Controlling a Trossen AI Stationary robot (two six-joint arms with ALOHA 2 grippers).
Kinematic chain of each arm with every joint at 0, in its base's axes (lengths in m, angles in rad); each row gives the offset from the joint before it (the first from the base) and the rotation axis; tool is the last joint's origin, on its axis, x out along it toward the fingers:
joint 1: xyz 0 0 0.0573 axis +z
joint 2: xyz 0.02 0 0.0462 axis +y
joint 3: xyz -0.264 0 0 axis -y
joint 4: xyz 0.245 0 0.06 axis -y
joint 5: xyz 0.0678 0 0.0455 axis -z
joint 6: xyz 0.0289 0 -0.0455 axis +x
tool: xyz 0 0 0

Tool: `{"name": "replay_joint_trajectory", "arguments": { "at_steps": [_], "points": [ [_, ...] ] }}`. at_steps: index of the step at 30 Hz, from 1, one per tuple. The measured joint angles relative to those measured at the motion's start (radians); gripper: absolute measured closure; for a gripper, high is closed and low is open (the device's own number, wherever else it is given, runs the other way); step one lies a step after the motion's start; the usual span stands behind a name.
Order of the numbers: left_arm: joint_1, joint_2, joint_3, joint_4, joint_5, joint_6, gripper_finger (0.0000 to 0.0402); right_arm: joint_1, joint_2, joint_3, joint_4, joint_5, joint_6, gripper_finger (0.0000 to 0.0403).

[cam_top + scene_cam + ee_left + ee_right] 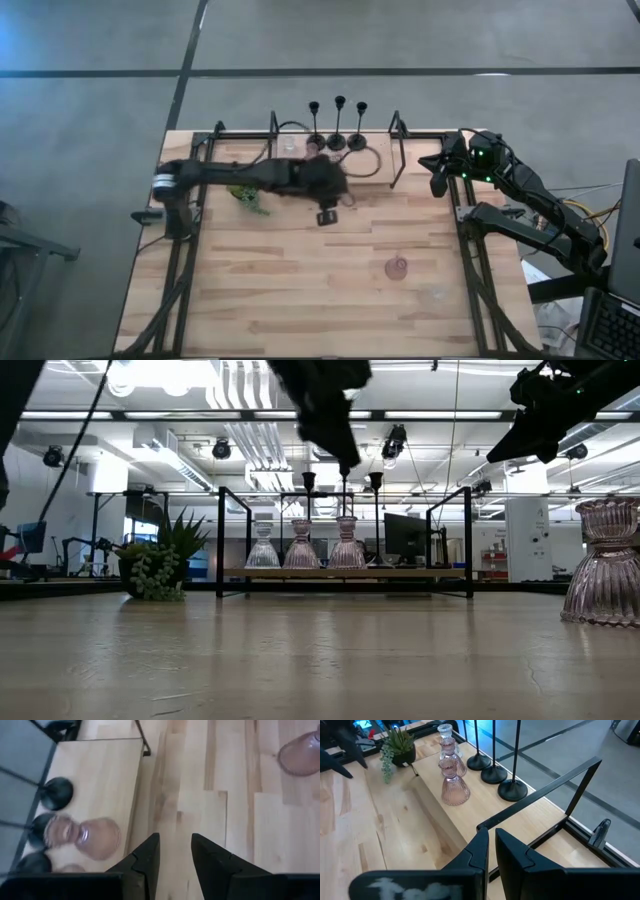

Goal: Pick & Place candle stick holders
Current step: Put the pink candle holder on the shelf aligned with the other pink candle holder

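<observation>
Three slim black stemmed holders (338, 138) stand by their round bases (495, 774) on a raised wooden shelf (432, 772) at the table's far edge. Beside them on the shelf stand a clear glass holder (263, 546) and two pink ones (454, 782). Another pink glass holder (397, 268) stands on the table toward the near right, with a clear one close by. My left gripper (175, 852) hangs open above the table just in front of the shelf, with nothing between its fingers. My right gripper (491, 845) waits shut at the shelf's right end.
A small green plant in a dark pot (245, 197) sits under my left arm, near the shelf's left end. A black metal frame (545, 785) runs around the shelf. Bare wooden tabletop (300, 290) stretches across the near half.
</observation>
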Motion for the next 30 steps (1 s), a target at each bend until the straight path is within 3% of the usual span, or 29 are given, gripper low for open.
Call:
{"name": "replay_joint_trajectory", "arguments": {
  "at_steps": [10, 14, 23, 30],
  "points": [
    [-0.085, -0.533, -0.746, 0.594, -0.001, -0.048, 0.0287, 0.0, 0.0, 0.0, 0.0, 0.0, 0.0, 0.0374],
    [-0.087, -0.727, -0.98, 0.744, 0.016, -0.082, 0.0287, 0.0, 0.0, 0.0, 0.0, 0.0, -0.001, 0.0374],
    [-0.088, -1.005, -1.42, 0.988, -0.054, -0.17, 0.0287, 0.0, 0.0, 0.0, 0.0, 0.0, -0.001, 0.0374],
    [-0.098, -1.105, -1.614, 1.158, -0.104, -0.146, 0.0287, 0.0, 0.0, 0.0, 0.0, 0.0, 0.0, 0.0374]
  ]
}}
